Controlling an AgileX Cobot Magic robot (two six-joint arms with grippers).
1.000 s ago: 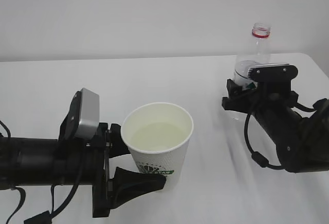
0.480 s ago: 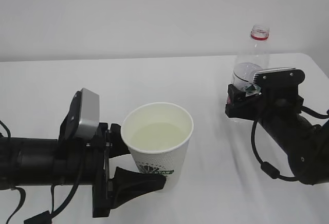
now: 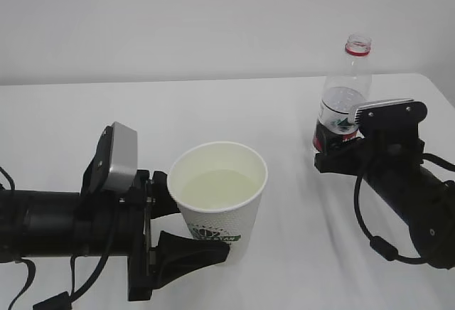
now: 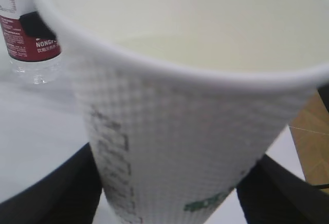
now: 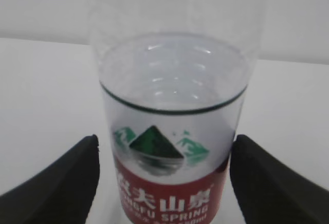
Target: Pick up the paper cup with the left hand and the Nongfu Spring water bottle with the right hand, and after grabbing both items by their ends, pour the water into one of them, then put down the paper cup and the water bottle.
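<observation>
The paper cup [image 3: 219, 200] is upright at the white bench [image 3: 64, 121], near its front edge and left of the bottle. It is white with a dimpled wall and a cream inside, and we can see pale liquid [image 3: 215, 188] lying low in it. A green round logo sits low on its side with green lettering under it; in the exterior view we read only "STAR" at the end of the word, and in the left wrist view the print is too blurred to read.

The left pincer [image 3: 186, 230] reaches in from the left of the cup with a grey camera box on its arm. Its black fingers [image 3: 192, 252] stand wide, one on each side of the cup's lower wall; whether they press the cup or merely flank it we cannot tell.

Well to the right of the cup and farther back stands the water bottle [image 3: 346, 91], clear plastic, upright, uncapped, with a red ring at its neck. Water [image 5: 172, 72] fills its lower part. Its red label shows a green mountain mark, white Chinese characters, and the word "SPRING"; the left wrist view catches "NONGF" on the same label.

The right pincer [image 5: 164, 180] is level with the label, to the bottle's right in the exterior view. Its fingers [image 5: 59, 183] stand open on both sides of the bottle, with bench showing between each finger and the plastic.
</observation>
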